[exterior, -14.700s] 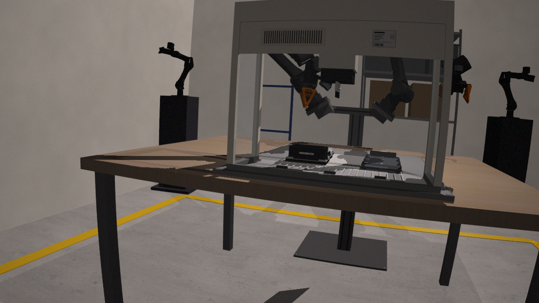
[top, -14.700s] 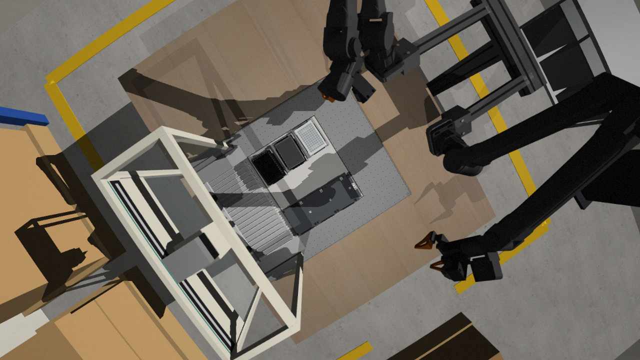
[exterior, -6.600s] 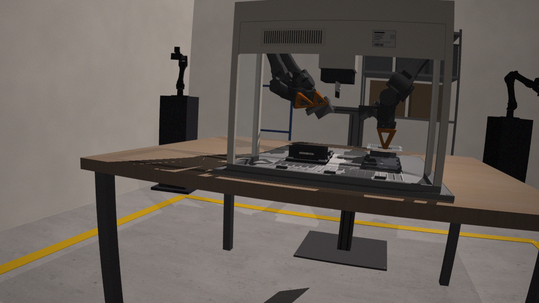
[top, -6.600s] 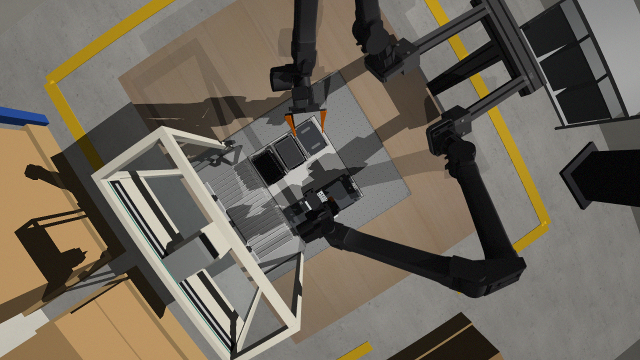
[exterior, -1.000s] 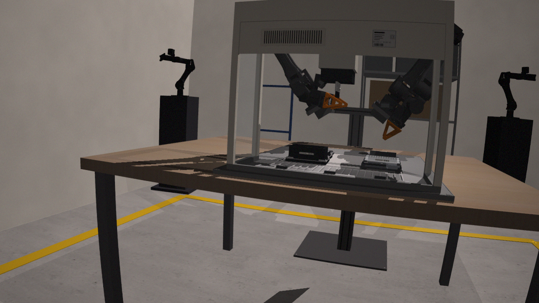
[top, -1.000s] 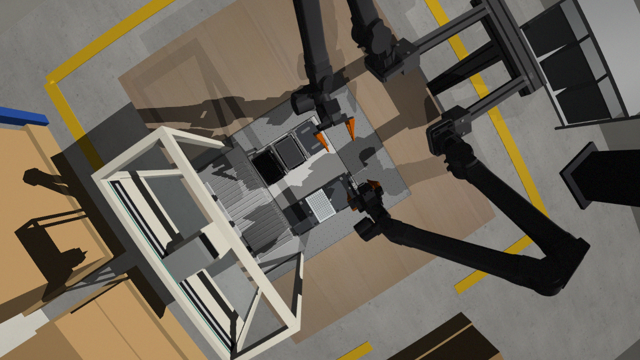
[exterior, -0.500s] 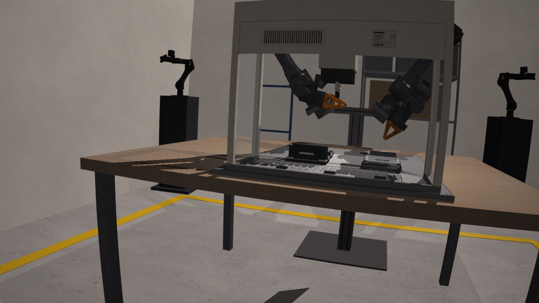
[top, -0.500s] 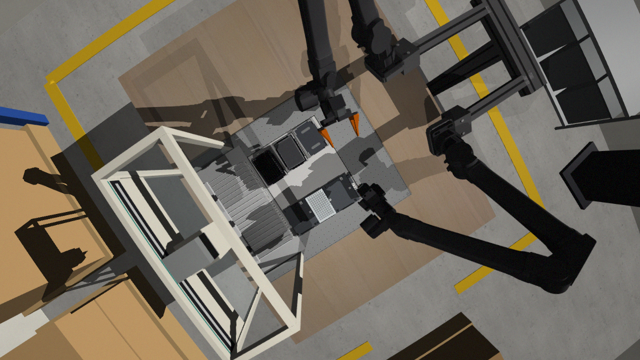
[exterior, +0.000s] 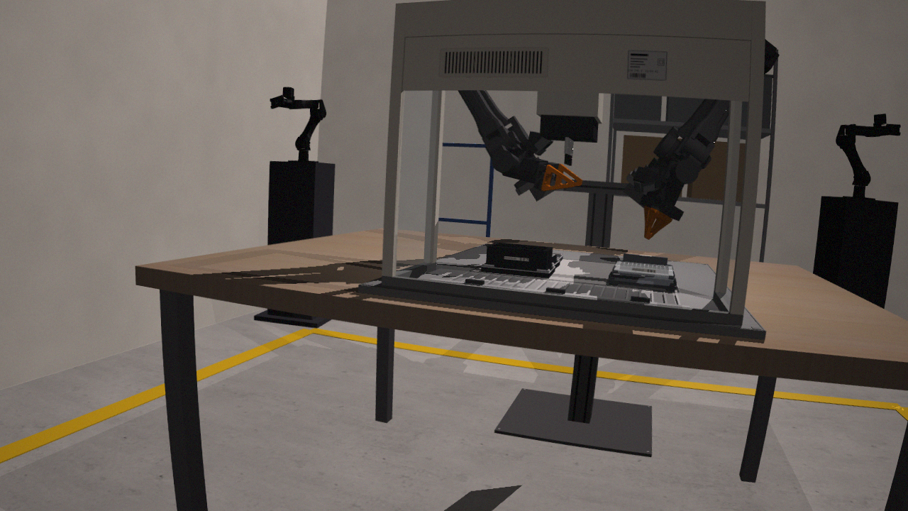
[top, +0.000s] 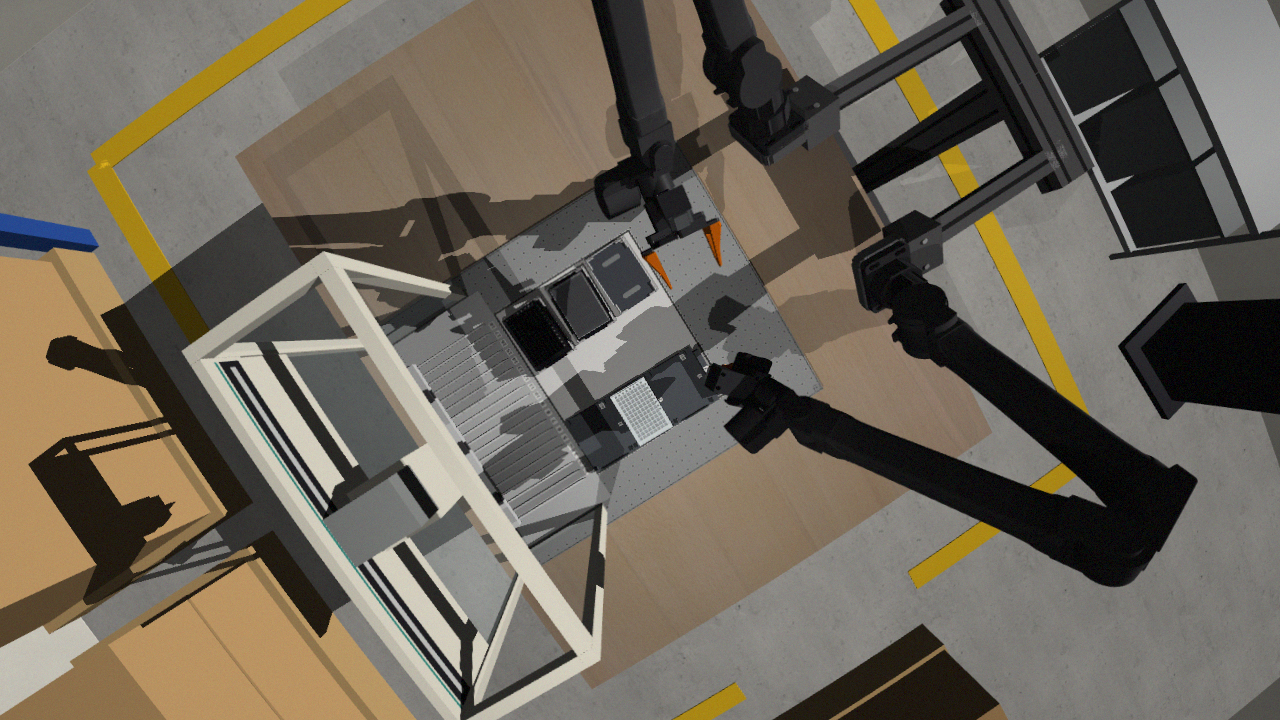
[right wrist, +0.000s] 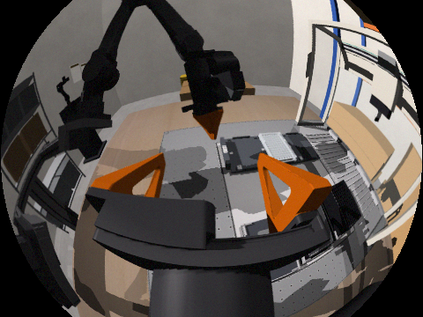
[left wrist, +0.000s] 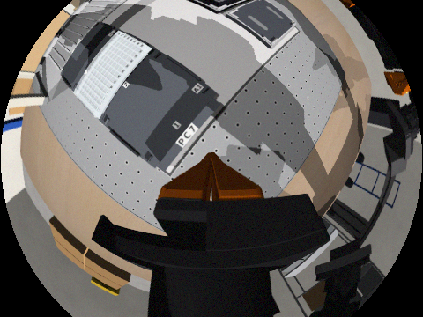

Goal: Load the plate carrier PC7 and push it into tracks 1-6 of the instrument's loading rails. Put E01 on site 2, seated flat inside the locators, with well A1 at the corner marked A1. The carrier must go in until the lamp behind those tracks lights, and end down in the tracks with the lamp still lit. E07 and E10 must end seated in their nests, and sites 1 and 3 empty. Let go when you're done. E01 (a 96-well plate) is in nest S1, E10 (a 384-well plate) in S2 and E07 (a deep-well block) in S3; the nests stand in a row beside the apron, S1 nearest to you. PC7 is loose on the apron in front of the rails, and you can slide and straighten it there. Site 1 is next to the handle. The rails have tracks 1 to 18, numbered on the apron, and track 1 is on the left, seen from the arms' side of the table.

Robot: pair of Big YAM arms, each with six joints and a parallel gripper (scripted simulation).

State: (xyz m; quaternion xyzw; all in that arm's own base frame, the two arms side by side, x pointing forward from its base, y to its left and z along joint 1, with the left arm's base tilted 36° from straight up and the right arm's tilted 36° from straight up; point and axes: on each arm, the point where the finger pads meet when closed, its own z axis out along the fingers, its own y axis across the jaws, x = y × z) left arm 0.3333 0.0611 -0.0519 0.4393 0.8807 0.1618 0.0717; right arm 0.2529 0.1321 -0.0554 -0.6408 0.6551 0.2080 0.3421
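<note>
"Where's the carrier from here?"

"Short of the loading rails [top: 465, 385] [left wrist: 79, 26] [right wrist: 344, 154], its long axis running roughly with the tracks. The leading end hasn't entered."

"And the arms?"

"The left gripper [top: 716, 380] [exterior: 648, 237] [left wrist: 211, 158] [right wrist: 213, 139] is nearer, fingers together with nothing between them, raised just beyond the handle end, on the side away from the rails. So PC7 [top: 684, 385] [left wrist: 141, 97] [right wrist: 244, 154] lies between it and them. The right gripper [top: 694, 275] [right wrist: 211, 158] hangs well apart from the carrier, fingers spread, also outward from the rails."

"So it's a push?"

"I'd judge so: lower the closed tips behind the handle, then drive railward, square to that end. Off-centre, it could skew."

"How does it look?"

"Long, low, dark grey, with a pale handle strip. The white 96-well plate E01 [top: 640, 411] [exterior: 644, 267] [left wrist: 114, 68] [right wrist: 278, 146] sits on the middle site, looking level; full seating I can't confirm. Smallest, the PC7 label [left wrist: 187, 136] marks the end farthest from the rails."
</note>
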